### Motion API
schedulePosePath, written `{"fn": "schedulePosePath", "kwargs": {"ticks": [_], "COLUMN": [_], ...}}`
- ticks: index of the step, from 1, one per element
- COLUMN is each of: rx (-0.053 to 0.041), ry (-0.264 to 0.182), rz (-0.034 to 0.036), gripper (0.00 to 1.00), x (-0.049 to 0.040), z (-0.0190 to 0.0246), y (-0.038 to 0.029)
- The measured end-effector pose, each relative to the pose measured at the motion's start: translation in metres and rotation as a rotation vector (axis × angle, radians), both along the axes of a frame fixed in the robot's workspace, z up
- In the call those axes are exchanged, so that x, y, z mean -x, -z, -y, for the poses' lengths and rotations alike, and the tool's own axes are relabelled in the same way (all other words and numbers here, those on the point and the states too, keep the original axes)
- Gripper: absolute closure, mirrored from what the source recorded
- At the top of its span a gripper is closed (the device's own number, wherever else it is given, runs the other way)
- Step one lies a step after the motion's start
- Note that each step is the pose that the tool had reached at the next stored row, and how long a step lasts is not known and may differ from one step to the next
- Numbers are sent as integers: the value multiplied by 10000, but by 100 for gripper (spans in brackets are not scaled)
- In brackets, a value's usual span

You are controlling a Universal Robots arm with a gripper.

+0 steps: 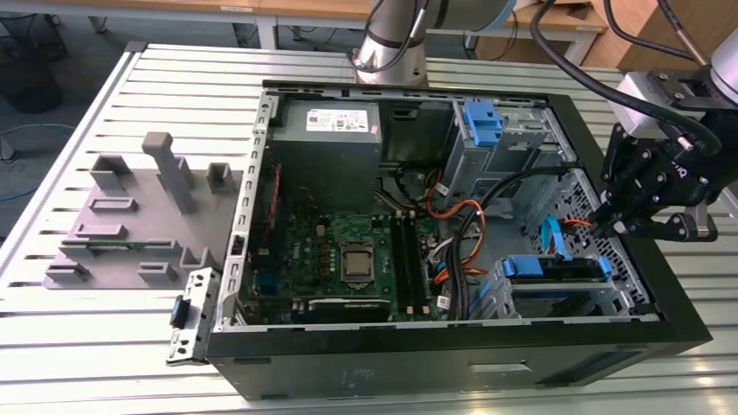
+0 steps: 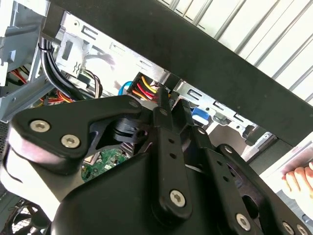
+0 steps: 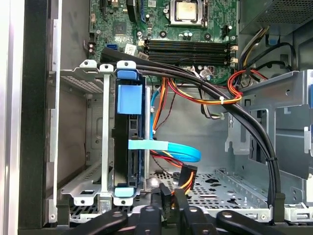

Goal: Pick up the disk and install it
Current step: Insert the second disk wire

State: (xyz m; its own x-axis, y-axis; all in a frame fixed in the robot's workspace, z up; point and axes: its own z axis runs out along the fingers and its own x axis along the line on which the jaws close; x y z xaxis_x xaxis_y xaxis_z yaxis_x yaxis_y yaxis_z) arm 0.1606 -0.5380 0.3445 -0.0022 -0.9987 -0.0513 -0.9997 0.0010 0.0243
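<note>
exterior: high, angled down on open computer case (image 1: 461, 346) | both wrist views: close, inside it

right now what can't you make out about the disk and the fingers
- Disk: sits edge-on in its metal bay in the first wrist view, so its flat face and label are hidden by the bay walls.
- Disk in the exterior view: blue carrier shows, cables cross it; whether it is fully seated is unclear.
- Gripper: whether the fingers hold anything is hidden by its own body.

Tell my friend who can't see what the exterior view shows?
A black robot gripper hangs over the side of an open computer case, above a blue disk carrier sitting in its bay. A green circuit board lies inside.
</note>
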Motion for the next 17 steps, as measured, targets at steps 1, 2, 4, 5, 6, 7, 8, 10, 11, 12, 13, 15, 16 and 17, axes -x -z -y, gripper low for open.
{"fn": "schedulePosePath", "kwargs": {"ticks": [1, 2, 4, 5, 6, 7, 8, 10, 11, 12, 13, 15, 16, 17], "rx": [3, 1, -2, -2, -2, -1, -2, -2, -3, -7, -6, -3, -3, -2], "ry": [0, 0, 0, 0, 0, 0, -1, -1, -2, -2, -1, -2, -1, -1], "rz": [0, 0, 1, 1, 1, 1, 1, 1, 5, 9, 15, 30, 35, 39], "gripper": [78, 83, 83, 83, 83, 83, 83, 83, 83, 83, 83, 83, 83, 83], "x": [0, 0, 0, 0, 0, 0, 0, 1, 8, 28, 53, 108, 129, 145], "z": [0, 0, -1, -1, -1, -1, -1, -2, -4, -4, -3, -2, -2, -1], "y": [-1, -1, 1, 1, 1, 0, 1, 1, 1, 2, 2, 2, 2, 1]}}
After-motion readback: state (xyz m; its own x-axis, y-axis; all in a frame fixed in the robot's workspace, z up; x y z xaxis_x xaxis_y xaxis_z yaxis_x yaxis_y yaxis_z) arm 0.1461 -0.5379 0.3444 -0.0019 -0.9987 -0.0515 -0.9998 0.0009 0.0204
